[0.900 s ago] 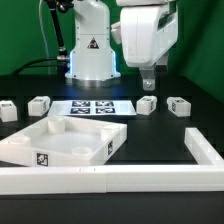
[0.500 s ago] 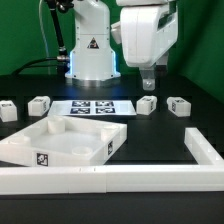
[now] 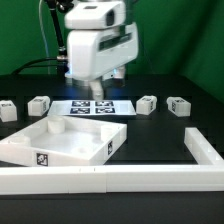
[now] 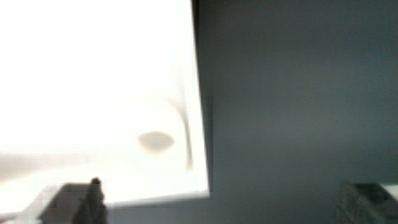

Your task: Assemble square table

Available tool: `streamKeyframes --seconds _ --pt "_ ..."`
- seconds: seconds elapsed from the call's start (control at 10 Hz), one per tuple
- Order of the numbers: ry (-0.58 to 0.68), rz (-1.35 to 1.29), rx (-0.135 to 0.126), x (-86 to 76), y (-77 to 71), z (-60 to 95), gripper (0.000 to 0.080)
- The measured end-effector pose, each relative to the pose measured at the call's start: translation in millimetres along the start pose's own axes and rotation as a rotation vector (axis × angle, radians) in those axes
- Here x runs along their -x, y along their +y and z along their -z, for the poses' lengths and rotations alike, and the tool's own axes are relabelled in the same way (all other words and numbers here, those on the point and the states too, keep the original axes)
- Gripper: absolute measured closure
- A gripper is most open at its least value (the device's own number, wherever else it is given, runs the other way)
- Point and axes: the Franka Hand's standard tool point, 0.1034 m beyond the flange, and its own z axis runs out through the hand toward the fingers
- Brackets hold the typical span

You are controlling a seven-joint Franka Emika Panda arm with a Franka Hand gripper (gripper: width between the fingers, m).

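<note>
Plainly an early stage. The square top (image 3: 65,140) lies flat on the table, hollow side up, raised rim showing. No leg stands in any corner socket that shows.

All four legs are loose on the table, behind the square top and clear of it. The left pair of legs (image 3: 40,104) sits off its far corner toward the exterior view's left. The right pair of legs (image 3: 147,104) sits off its far corner toward the exterior view's right.

The gripper (image 3: 98,93) hangs behind the square top, over the marker board (image 3: 92,106). Its jaws are spread wide with nothing between them. The wrist view confirms this: the fingertips are far apart and the gap is bare. That view is blurred, showing a white surface against dark table.

The L-shaped wall (image 3: 110,180) runs along the front of the square top.

Judgement: nothing is joined yet. All four legs remain to be fetched and seated.
</note>
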Motion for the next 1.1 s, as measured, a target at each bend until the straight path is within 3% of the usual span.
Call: streamKeyframes --seconds 0.1,0.4,0.6,0.7,1.0,1.1 --pt "-0.007 -0.016 -0.002 24.2 6.8 -9.0 0.015" --pt "-0.005 -0.043 0.004 43.3 13.3 -29.3 0.015" --pt "0.004 -0.047 0.023 44.7 15.0 -48.0 0.015" --pt "0.002 -0.048 0.019 45.1 14.6 -54.6 0.015" --pt "0.011 -0.077 0.025 27.8 19.3 -55.9 0.015" --pt "0.01 -0.076 0.024 30.4 19.8 -56.3 0.015"
